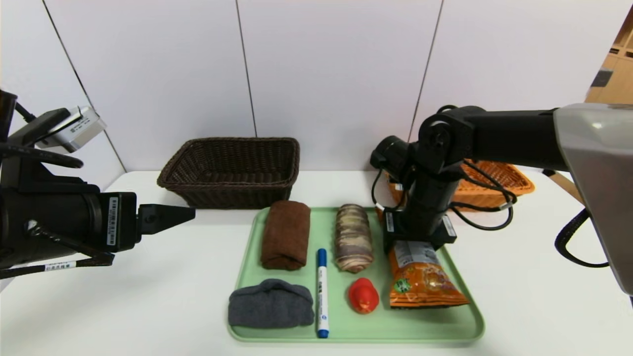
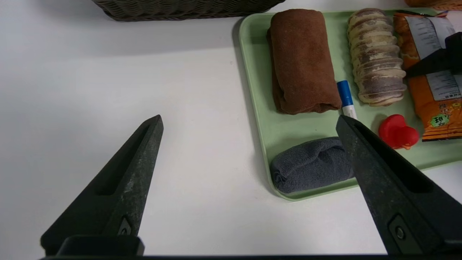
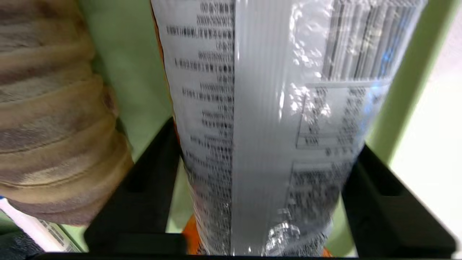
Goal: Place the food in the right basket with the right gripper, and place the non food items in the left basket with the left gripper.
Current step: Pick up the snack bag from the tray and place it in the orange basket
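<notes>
On the green tray [image 1: 425, 329] lie a rolled brown towel [image 1: 286, 234], a marbled bread roll [image 1: 353, 237], a white marker with a blue cap [image 1: 322, 291], a folded grey cloth [image 1: 270, 304], a small red toy [image 1: 363, 295] and the orange snack bag [image 1: 420, 277]. My right gripper [image 1: 418, 242] is down over the bag's middle. In the right wrist view it [image 3: 267, 133] is open, one finger at each side of the bag's printed back [image 3: 274, 108]. My left gripper [image 1: 190, 213] hovers open and empty left of the tray, over bare table in the left wrist view [image 2: 249, 121].
The dark brown basket [image 1: 232, 170] stands behind the tray's left part. The orange basket [image 1: 499, 185] stands at the back right, partly hidden by my right arm. White table surrounds the tray, and a white wall stands behind.
</notes>
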You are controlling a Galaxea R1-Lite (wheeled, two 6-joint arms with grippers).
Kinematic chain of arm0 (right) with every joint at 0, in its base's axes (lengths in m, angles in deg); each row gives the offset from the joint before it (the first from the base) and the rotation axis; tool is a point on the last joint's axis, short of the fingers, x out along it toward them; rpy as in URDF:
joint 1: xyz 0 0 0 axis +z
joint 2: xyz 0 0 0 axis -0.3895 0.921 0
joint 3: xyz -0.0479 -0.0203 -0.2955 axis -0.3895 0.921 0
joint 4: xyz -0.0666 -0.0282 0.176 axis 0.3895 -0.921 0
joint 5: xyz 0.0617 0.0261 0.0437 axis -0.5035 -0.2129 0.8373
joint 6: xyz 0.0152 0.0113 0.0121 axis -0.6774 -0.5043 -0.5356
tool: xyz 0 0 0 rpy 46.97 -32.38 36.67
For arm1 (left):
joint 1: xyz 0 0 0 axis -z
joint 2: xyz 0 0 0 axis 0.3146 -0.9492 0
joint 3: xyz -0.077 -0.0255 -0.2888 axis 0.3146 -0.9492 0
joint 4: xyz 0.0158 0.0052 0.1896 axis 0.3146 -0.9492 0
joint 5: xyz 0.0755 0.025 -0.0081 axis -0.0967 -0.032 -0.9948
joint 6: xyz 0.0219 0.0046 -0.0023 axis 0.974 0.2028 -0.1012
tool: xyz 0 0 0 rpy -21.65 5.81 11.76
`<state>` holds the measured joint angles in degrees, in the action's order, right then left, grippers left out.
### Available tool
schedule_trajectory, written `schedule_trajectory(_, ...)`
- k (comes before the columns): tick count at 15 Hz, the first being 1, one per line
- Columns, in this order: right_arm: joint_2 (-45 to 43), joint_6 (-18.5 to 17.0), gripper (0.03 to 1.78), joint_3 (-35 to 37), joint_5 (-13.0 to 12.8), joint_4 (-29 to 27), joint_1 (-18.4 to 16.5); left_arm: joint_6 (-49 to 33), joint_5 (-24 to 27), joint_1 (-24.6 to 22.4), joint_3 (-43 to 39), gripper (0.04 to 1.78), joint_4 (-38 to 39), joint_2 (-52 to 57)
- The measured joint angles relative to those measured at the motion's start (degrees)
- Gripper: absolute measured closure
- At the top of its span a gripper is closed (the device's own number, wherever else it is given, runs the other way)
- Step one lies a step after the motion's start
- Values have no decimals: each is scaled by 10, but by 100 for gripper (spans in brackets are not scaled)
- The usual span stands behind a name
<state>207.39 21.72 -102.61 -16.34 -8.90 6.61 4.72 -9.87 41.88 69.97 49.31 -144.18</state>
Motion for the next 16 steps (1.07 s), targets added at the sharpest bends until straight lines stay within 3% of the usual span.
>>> schedule_trajectory(4,1,-4,104,4,10,-3,0,0,-1,1,-14,13,0,10)
schedule_trajectory(5,-3,-8,125,5,21,-9,1,0,0,1,-17,13,0,12)
schedule_trajectory(6,-10,-15,133,5,39,-20,2,0,-1,2,-20,13,0,15)
schedule_trajectory(11,-82,-22,137,5,175,-112,0,-2,-2,5,-31,13,0,33)
schedule_trajectory(14,-157,-17,137,4,247,-120,-1,-2,-2,5,-37,13,0,41)
schedule_trajectory(16,-209,-15,137,2,277,-92,-2,-1,-2,5,-39,13,0,45)
